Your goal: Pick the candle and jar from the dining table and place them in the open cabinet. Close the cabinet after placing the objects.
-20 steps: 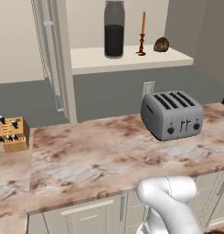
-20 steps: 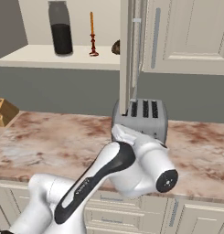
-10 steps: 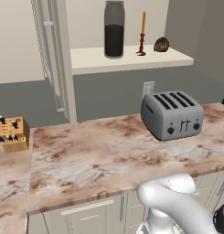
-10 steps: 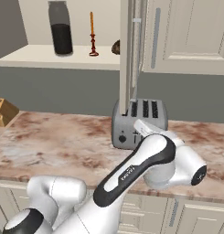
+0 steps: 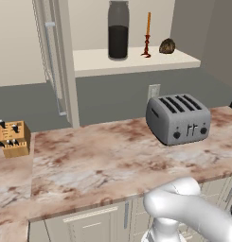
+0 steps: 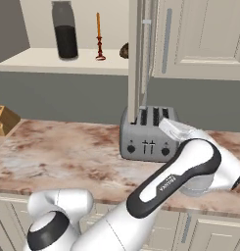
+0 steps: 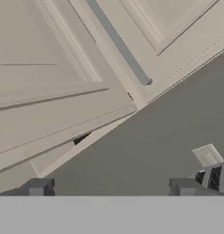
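Jar and candle both standing on cabinet shelf, near each other, nothing left to carry. My gripper empty, jaws wide apart, facing cabinet door and its bar handle. Over last second my arm swung right, past toaster. Judgement: placing done, door closing comes next.

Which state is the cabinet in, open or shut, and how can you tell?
Open. The cabinet's door stands swung out edge-on, and the jar and candle stand in plain sight on its inner shelf.
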